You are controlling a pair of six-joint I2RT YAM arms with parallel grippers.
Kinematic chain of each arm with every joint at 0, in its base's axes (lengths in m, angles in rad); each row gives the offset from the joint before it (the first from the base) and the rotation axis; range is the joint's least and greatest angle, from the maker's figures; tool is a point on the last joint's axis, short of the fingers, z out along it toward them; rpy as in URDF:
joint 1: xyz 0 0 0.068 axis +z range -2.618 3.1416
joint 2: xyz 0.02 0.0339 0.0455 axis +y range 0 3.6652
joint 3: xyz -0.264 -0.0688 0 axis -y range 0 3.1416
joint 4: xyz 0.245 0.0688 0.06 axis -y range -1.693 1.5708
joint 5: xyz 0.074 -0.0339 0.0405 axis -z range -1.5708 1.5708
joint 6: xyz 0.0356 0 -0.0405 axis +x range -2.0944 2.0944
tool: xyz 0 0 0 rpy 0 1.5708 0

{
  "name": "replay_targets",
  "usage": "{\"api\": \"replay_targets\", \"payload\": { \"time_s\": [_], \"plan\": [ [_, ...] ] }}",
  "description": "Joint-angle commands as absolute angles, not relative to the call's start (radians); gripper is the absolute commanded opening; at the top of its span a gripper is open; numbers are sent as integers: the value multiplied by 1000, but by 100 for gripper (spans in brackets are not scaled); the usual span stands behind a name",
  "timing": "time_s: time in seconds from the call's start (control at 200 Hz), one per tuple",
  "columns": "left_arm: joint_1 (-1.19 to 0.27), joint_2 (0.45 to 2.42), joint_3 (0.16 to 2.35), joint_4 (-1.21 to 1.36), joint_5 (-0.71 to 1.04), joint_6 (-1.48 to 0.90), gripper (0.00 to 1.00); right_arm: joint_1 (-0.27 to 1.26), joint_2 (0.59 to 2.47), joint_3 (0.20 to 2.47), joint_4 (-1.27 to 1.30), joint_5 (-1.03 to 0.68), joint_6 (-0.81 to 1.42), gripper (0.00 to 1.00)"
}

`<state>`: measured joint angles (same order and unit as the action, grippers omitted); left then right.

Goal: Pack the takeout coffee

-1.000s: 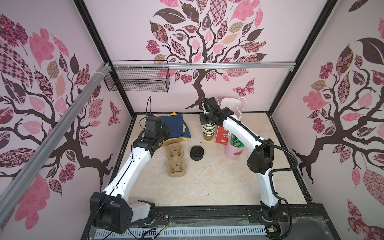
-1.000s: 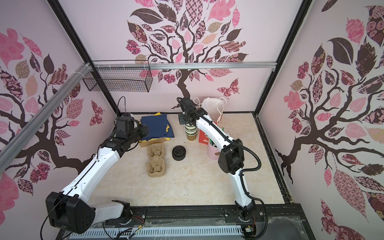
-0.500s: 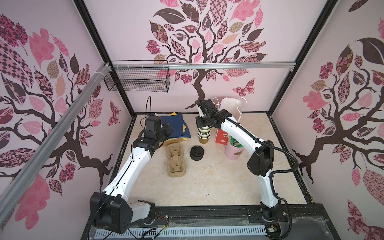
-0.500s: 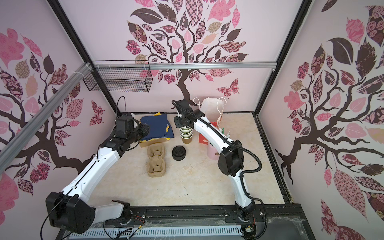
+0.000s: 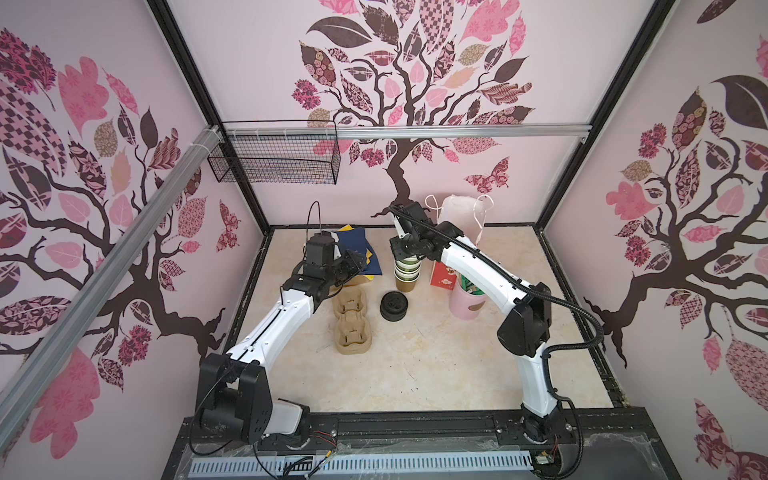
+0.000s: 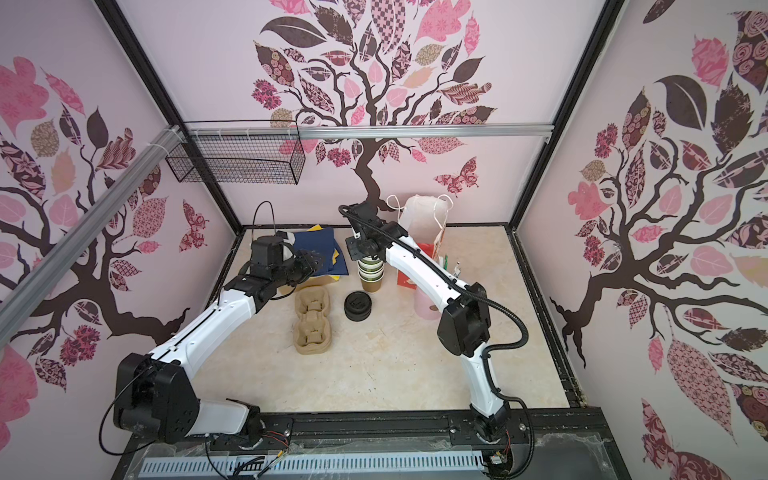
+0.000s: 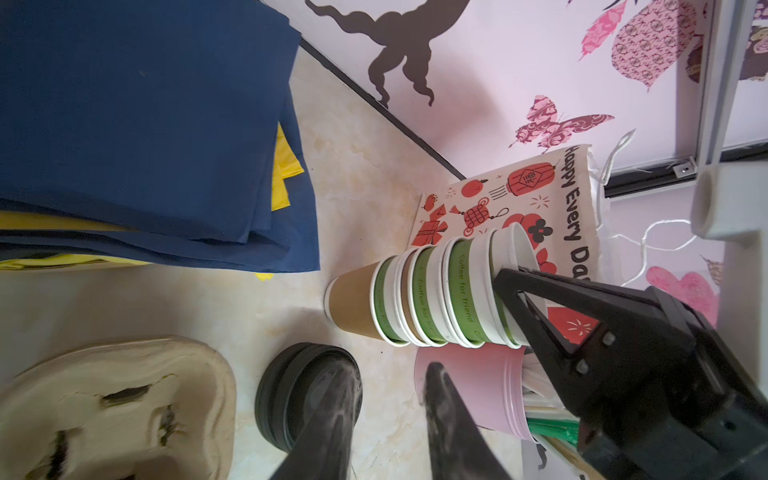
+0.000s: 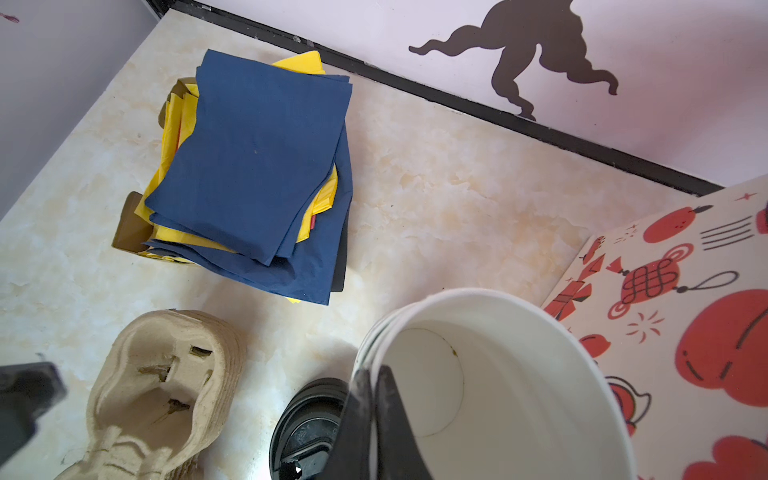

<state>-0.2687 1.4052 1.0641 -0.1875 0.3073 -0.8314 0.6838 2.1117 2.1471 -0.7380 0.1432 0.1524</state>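
Note:
The takeout coffee cups are several green paper cups [image 5: 406,268] [image 6: 371,270] [image 7: 436,303] nested without lids in a brown cup near the back of the table. My right gripper [image 5: 409,257] [image 6: 365,257] [image 8: 376,382] is shut on the rim of the top green cup [image 8: 498,374], one finger inside and one outside. My left gripper [image 5: 355,262] [image 6: 311,264] [image 7: 390,372] hovers open and empty to the left of the stack, above the napkins' edge. A stack of black lids [image 5: 394,305] [image 6: 358,306] [image 7: 307,395] [image 8: 307,428] sits just in front of the cups.
A pulp cup carrier [image 5: 351,320] [image 6: 312,320] lies left of the lids. Blue and yellow napkins [image 5: 357,245] [image 8: 257,166] are piled at the back left. A pink holder [image 5: 467,299] and a red-printed white bag [image 5: 457,216] stand to the right.
My right gripper has shifted a little to the left, and the cup stack has moved with it. The left gripper's jaws have widened slightly.

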Motion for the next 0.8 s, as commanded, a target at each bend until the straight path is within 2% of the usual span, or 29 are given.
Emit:
{"api": "replay_targets", "payload": {
  "time_s": [0.0,0.455,0.795],
  "plan": [
    [-284,1428,1032,-69,389,-867,33,691,2031,2153,-744,161,141,0],
    [-323,1606,1056,202,509,-994,33,696,2027,2139,-738,159,152,0],
    [-343,1658,1059,280,543,-1040,33,697,2019,2130,-733,160,156,0]
  ]
}}
